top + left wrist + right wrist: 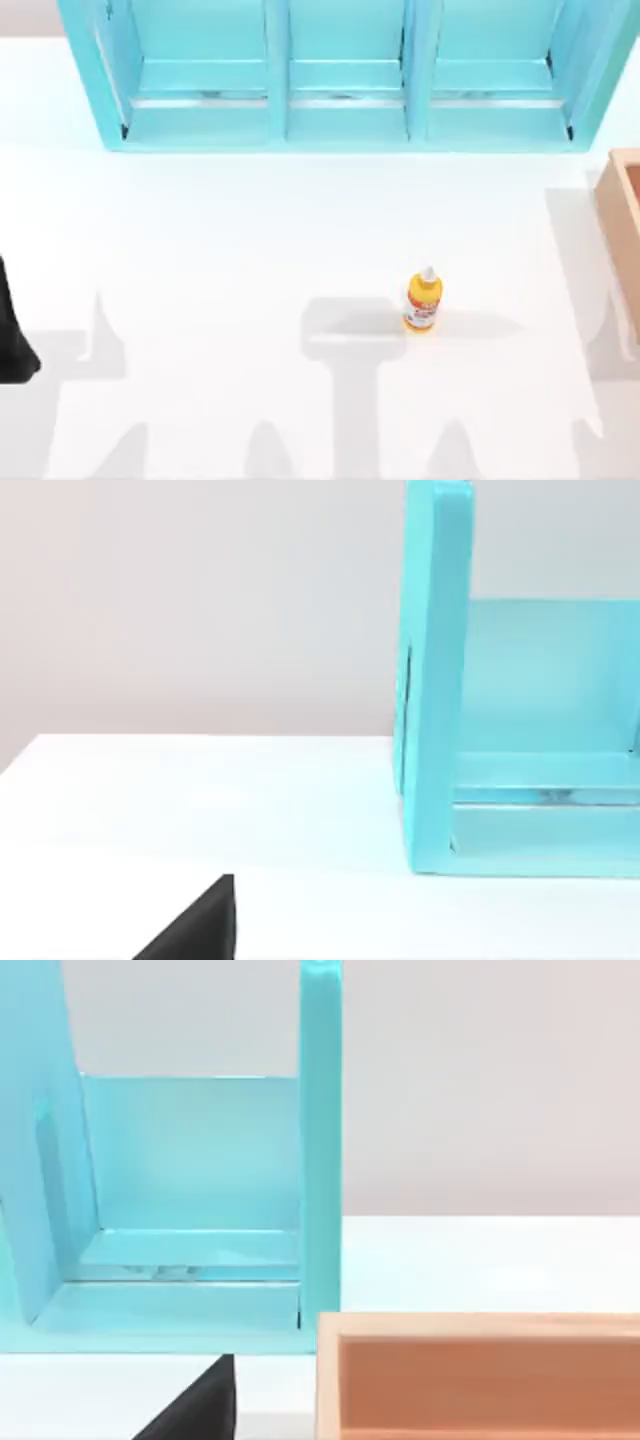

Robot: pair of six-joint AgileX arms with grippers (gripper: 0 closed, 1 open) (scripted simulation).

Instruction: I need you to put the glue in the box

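Observation:
The glue (423, 300) is a small yellow-orange bottle with a white nozzle cap and a red-and-white label. It stands upright on the white table, a little right of the middle in the top view. The box (622, 225) is light tan wood and sits at the table's right edge, cut off by the picture; its near wall (480, 1375) faces the right wrist camera. A dark part of my left arm (14, 335) sits parked at the table's left edge, far from the glue. A dark corner of my left gripper (195, 928) and of my right gripper (195, 1405) shows low in each wrist view.
A large turquoise shelf unit (345, 75) with three bays spans the back of the table. Its left end (435, 680) faces the left wrist camera and its right end (320, 1150) stands just behind the box. Open white tabletop surrounds the glue.

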